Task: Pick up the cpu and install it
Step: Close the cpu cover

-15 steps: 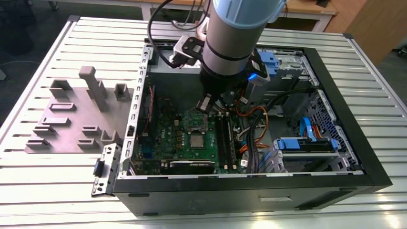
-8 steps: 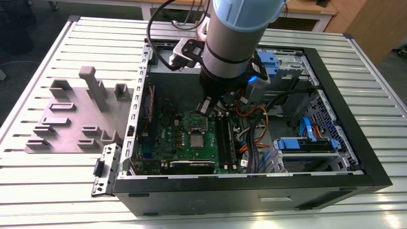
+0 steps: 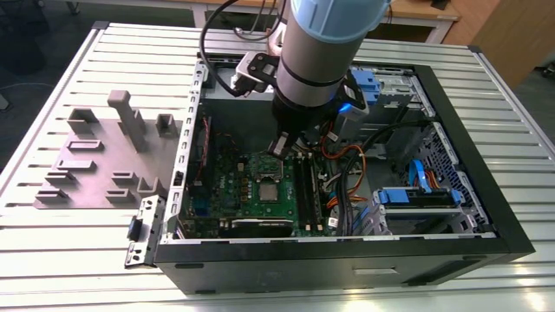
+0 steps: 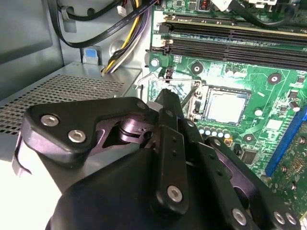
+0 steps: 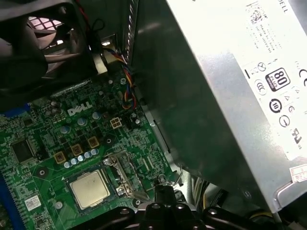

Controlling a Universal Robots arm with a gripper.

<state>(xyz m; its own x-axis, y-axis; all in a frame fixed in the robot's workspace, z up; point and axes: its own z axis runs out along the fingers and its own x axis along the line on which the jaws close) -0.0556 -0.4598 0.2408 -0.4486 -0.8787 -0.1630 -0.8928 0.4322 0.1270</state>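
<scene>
The cpu (image 3: 270,192), a small silvery square chip, lies flat in its socket on the green motherboard (image 3: 227,188) inside the open computer case. In both wrist views it sits face up, cpu (image 4: 228,106) and cpu (image 5: 88,188). My gripper (image 3: 283,144) hangs just above the board beside the socket, toward the power supply. Its black fingers come together in a narrow tip, gripper (image 4: 168,97) and gripper (image 5: 163,190), with nothing of the cpu between them. The socket's thin wire lever (image 4: 191,93) and metal bracket (image 5: 120,175) lie between that tip and the chip.
The case wall and the grey power supply (image 5: 230,96) stand close beside the gripper. Memory slots (image 4: 230,40) run along one side of the socket, with bundled cables (image 3: 347,175) and blue drive bays (image 3: 416,195) beyond. A grey fixture block (image 3: 104,162) rests on the table at the exterior view's left.
</scene>
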